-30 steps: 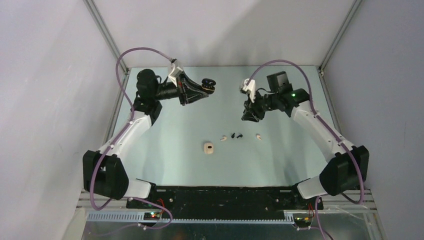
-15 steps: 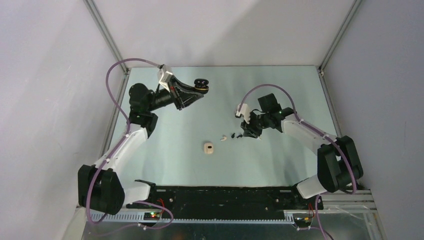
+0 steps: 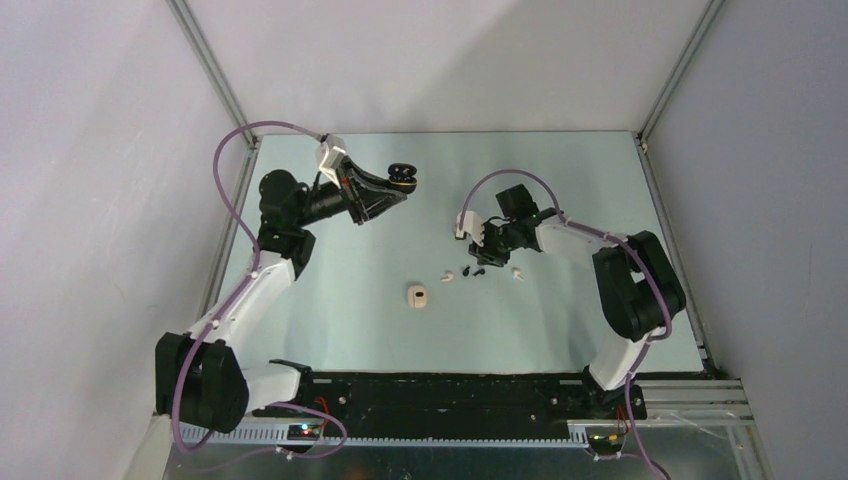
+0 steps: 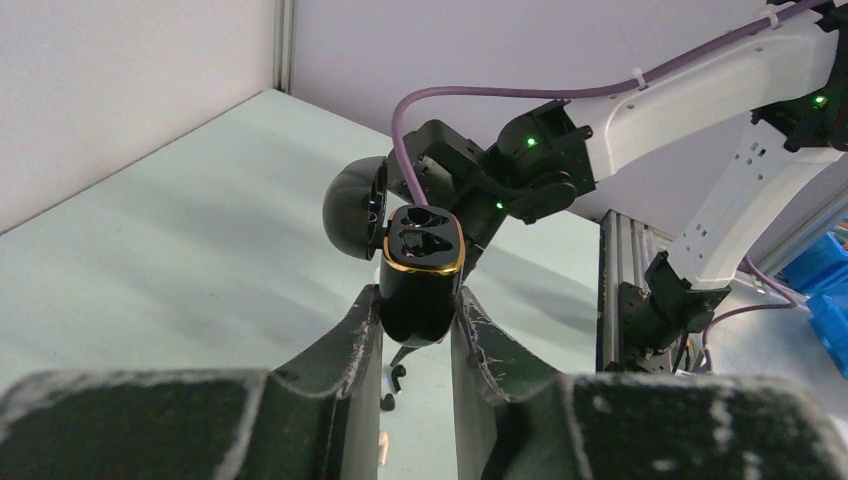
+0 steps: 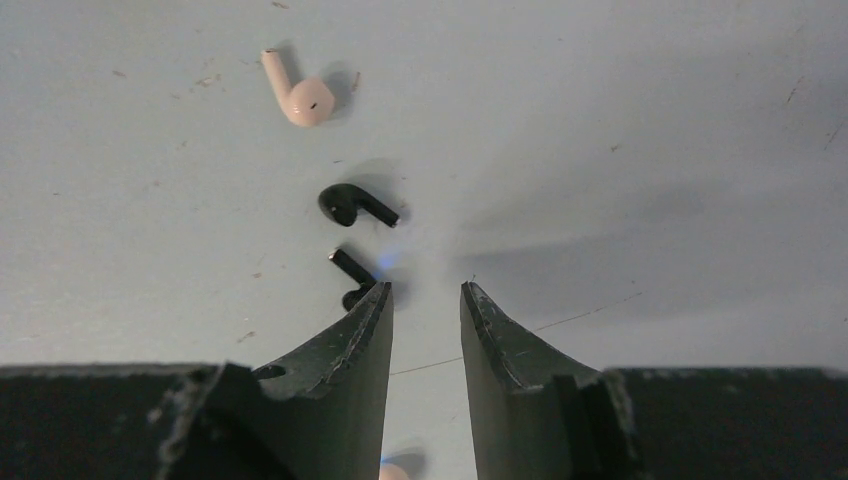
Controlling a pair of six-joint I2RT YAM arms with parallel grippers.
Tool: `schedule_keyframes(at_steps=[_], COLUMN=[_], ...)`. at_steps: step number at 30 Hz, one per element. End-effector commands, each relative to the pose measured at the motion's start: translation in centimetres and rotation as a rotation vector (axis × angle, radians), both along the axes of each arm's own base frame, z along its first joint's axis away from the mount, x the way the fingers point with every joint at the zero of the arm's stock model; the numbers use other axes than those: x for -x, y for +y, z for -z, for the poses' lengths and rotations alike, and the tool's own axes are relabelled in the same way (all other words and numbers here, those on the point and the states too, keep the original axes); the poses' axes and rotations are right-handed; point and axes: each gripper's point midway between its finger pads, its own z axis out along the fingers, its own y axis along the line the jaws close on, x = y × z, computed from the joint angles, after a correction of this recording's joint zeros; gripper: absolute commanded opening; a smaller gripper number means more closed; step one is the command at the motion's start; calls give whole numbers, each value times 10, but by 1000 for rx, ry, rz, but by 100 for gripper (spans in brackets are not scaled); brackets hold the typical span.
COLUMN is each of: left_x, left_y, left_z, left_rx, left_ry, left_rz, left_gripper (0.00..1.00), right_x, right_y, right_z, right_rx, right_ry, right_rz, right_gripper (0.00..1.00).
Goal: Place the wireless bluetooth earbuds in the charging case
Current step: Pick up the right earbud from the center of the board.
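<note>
My left gripper [image 4: 417, 305] is shut on the black charging case [image 4: 421, 270], held up off the table at the back left [image 3: 403, 176]. The case has a gold rim and its lid hangs open. My right gripper [image 5: 426, 292] is open and low over the table, with nothing between its fingers. Two black earbuds lie just ahead of it: one [image 5: 350, 203] free, the other [image 5: 351, 276] half hidden at the left fingertip. A cream earbud [image 5: 298, 97] lies beyond them. In the top view the earbuds form a row, cream [image 3: 448, 275], black [image 3: 470, 270], cream [image 3: 517, 272].
A cream-white case [image 3: 417, 296] sits closed on the pale green table [image 3: 340, 320], left of and nearer than the earbuds. White walls stand on the left and at the back. The arm bases run along the near edge.
My right arm has swung down, bringing its gripper low over the black earbuds, its jaws a little narrower. My left gripper moved slightly left with the black case.
</note>
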Motion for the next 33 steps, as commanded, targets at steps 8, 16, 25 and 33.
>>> schedule_keyframes(at_steps=[8, 16, 25, 33], left_x=[1, -1, 1, 1], left_y=[5, 5, 6, 7], left_z=[-9, -5, -4, -1], left_rx=[7, 4, 6, 6], left_ry=[-25, -19, -20, -15], left_rz=[-29, -35, -41, -52], left_gripper=[0, 0, 0, 0], right_x=[-18, 0, -16, -6], right_y=[5, 4, -2, -31], right_z=[9, 11, -3, -23], right_rx=[49, 57, 55, 40], right_ry=[-51, 5, -26, 127], right_rz=[-79, -108, 10, 374], right_gripper=[36, 36, 36, 29])
